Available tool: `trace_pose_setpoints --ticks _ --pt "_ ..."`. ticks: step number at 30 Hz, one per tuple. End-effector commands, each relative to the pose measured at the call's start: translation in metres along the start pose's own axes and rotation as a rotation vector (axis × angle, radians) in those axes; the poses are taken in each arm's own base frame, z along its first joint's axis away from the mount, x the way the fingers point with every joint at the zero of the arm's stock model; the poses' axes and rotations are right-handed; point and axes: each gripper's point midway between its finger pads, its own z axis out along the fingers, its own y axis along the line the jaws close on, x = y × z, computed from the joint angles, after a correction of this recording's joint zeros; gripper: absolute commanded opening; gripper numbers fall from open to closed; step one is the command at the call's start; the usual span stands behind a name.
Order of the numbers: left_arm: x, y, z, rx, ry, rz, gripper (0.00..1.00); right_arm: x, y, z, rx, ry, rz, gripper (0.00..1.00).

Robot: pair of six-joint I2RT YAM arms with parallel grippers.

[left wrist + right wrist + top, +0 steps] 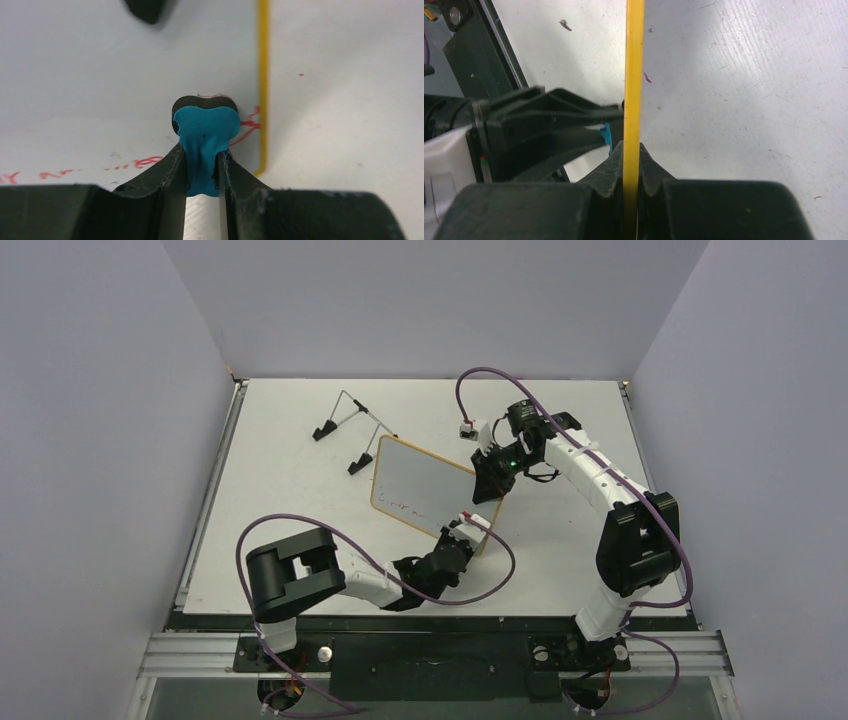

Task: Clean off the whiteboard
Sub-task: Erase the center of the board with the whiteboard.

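Note:
The whiteboard (420, 485) is held tilted above the table, white with an orange-yellow rim (263, 85). Red handwriting (140, 163) runs along its lower part. My right gripper (493, 480) is shut on the board's top edge; in the right wrist view the yellow rim (633, 90) runs straight up from between its jaws (631, 150). My left gripper (468, 532) is shut on a small blue eraser block (206, 135), whose dark felt face presses the board near its lower right corner, over red strokes (249, 124).
A thin wire stand (350, 425) with black feet sits on the table behind the board's left side. Purple cables loop over both arms. The table's metal rail (205, 500) runs along the left. Grey walls enclose three sides.

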Motion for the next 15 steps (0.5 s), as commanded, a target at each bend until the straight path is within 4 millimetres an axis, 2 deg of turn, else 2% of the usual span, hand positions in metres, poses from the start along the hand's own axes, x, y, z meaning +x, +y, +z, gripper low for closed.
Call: trace_pose_setpoints --ticks 1,4,9,10,13,15 --pt "-0.027 -0.054 0.002 0.182 -0.063 -0.013 0.00 0.000 0.019 -0.002 -0.047 -0.010 -0.011 0.00" --pt "-0.025 -0.048 0.003 0.152 -0.051 -0.002 0.00 0.000 0.019 -0.003 -0.046 -0.012 -0.011 0.00" --pt "-0.018 -0.004 0.008 0.014 -0.019 -0.044 0.00 0.000 0.020 -0.003 -0.046 -0.013 -0.012 0.00" --pt "-0.011 0.009 0.009 -0.015 -0.002 -0.057 0.00 -0.001 0.020 -0.003 -0.046 -0.014 -0.013 0.00" --pt "-0.011 0.032 0.008 -0.058 0.001 -0.094 0.00 -0.001 0.019 -0.003 -0.045 -0.014 -0.013 0.00" --pt "-0.011 0.041 0.006 -0.074 0.006 -0.097 0.00 -0.001 0.020 -0.003 -0.046 -0.012 -0.013 0.00"
